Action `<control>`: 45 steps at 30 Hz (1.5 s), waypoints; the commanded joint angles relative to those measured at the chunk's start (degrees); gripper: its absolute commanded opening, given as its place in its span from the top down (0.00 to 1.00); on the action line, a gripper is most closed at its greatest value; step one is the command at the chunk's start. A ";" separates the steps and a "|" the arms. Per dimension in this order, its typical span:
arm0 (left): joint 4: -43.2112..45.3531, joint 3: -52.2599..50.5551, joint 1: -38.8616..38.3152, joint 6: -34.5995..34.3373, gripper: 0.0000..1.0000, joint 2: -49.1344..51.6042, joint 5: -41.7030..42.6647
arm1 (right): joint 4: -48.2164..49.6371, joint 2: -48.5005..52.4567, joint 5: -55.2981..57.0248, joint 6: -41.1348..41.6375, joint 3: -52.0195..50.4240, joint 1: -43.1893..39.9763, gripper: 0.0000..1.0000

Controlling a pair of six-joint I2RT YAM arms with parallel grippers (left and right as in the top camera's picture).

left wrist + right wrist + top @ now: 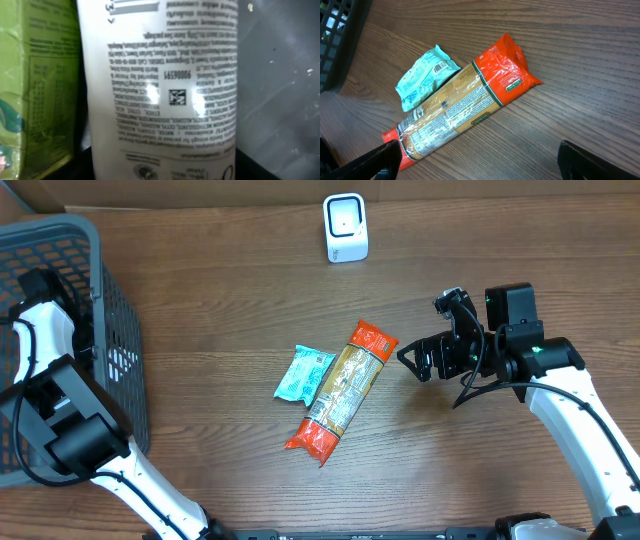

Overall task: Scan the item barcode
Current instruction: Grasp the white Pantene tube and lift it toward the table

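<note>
Closest in, the left arm (45, 330) is hanging over the rim and into the basket (112, 330), which is standing well to the left of the pasta packet (342, 388). Its camera is sitting close against a white bottle (160, 85), with fine print filling the view and a green packet (35, 90) lying just beside it. I cannot tell how wide the left jaws are standing or whether they are gripping anything.

The bottle is looking like the item to scan. To do this well, the jaws should be closing squarely on the bottle's body and leaving the printed face uncovered. Only a small square code is showing here, so the striped barcode may be sitting on another side and calling for a turn before it meets the scanner. The lift should be going straight up, since the basket's mesh walls are crowding the arm.

Just right of the pasta packet, the right jaws are standing wide apart, holding nothing and pointing at it. A teal packet (303, 373) is touching the pasta packet's left side.

Beyond the pasta packet, near the far edge of the surface (230, 280), the scanner (346, 227) is standing alone. Bare wood is lying open to the pasta packet's far left, giving a free path from basket to scanner.
</note>
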 commanded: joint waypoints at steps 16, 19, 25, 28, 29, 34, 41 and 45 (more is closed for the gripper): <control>0.24 -5.09 0.04 -0.28 0.96 0.87 -0.20 | 0.17 0.07 0.07 0.15 1.09 -0.07 0.00; -2.05 -2.75 0.04 -0.09 0.96 -0.02 -0.13 | 0.17 0.07 0.07 0.15 1.09 -0.07 0.00; -7.26 4.85 -0.17 1.53 0.96 -5.03 -0.13 | 0.17 0.07 0.07 0.15 1.09 -0.07 0.00; -8.79 8.61 -0.17 2.95 0.96 -9.38 -0.15 | 0.17 0.07 0.09 0.15 1.09 -0.07 0.00; -9.14 9.77 -0.17 3.45 0.96 -11.10 -0.13 | 0.17 0.07 0.07 0.15 1.09 -0.07 0.00; -9.64 12.92 -0.20 4.81 0.96 -20.85 -0.11 | 0.17 0.07 0.07 0.15 1.09 -0.07 0.00; -11.04 13.03 -1.40 5.11 0.96 -34.49 2.91 | 0.17 0.07 0.07 0.15 1.09 -0.07 0.00; -12.61 13.03 -4.79 5.51 0.96 -39.93 4.81 | 0.17 0.07 0.07 0.15 1.09 -0.07 0.00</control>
